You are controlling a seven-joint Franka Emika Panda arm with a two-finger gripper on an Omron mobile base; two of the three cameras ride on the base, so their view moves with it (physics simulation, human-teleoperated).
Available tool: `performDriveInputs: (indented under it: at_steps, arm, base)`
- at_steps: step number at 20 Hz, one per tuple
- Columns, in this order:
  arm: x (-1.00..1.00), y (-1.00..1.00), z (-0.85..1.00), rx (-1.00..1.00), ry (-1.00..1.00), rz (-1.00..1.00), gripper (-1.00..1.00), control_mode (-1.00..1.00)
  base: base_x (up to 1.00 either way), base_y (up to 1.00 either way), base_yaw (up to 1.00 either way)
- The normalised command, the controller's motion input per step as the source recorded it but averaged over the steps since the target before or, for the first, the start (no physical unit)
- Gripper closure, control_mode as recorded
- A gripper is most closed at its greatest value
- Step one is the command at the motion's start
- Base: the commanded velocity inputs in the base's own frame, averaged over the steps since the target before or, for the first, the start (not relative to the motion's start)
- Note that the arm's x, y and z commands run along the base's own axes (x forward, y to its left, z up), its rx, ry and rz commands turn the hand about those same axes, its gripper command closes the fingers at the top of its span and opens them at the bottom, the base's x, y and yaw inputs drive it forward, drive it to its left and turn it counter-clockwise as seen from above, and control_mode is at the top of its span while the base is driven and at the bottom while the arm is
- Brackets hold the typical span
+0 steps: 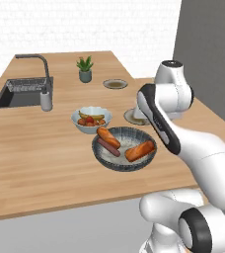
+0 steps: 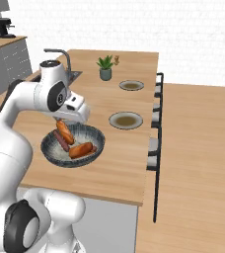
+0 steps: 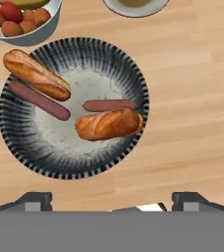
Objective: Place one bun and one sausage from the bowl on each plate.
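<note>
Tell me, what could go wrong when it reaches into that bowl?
Each bun lies against a sausage in the bowl, so the open gripper might catch two at once or nudge one aside. The fruit bowl stands close by and could get bumped.

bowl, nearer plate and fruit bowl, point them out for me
bowl (image 3: 128, 64), hand view, on its ribbed rim.
nearer plate (image 2: 115, 121), right base view, on its grey rim.
fruit bowl (image 1: 92, 129), left base view, on its white outer wall.
</note>
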Motion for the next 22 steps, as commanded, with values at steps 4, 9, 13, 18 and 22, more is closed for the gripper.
performDriveInputs:
  at_steps: [4,9,13,18,22]
  arm:
    - [0.33,0.01,-0.57,0.0,0.04,-0.43,-1.0,-1.0]
    - [0.62,-0.06,-0.23,0.01,0.1,-0.17,-1.0,-1.0]
    - [0.59,0.0,-0.18,0.09,0.07,-0.02,-1.0,-1.0]
    - [0.59,0.0,-0.58,0.01,0.22,-0.1,-1.0,-1.0]
    - [0.06,0.0,-0.5,0.0,0.31,-0.12,-1.0,-1.0]
  base:
    - [0.0,0.0,0.0]
    - [0.0,0.0,0.0]
    - [0.0,0.0,0.0]
    - [0.0,0.0,0.0]
    - [0.0,0.0,0.0]
